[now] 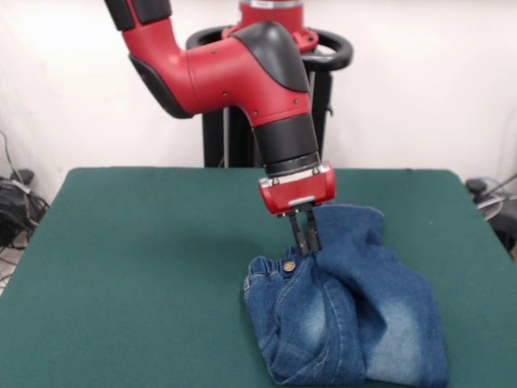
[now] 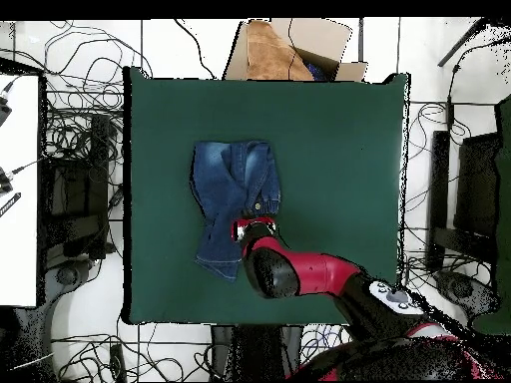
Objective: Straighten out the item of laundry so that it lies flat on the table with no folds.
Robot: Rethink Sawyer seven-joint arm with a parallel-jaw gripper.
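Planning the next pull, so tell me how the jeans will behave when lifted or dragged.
The jeans look floppy: they are folded over themselves, so a lifted part would probably drape. The end effector sits at the waistband; dragging from there may bunch cloth. The table looks felt-like, likely adding drag.

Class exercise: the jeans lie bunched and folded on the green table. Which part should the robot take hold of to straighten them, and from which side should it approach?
Probably the waistband by the metal button, approached from straight above. The jeans are folded over on the table, and that gathered edge stands raised, giving a firm ridge to pinch. The tool already sits right there, pointing down.
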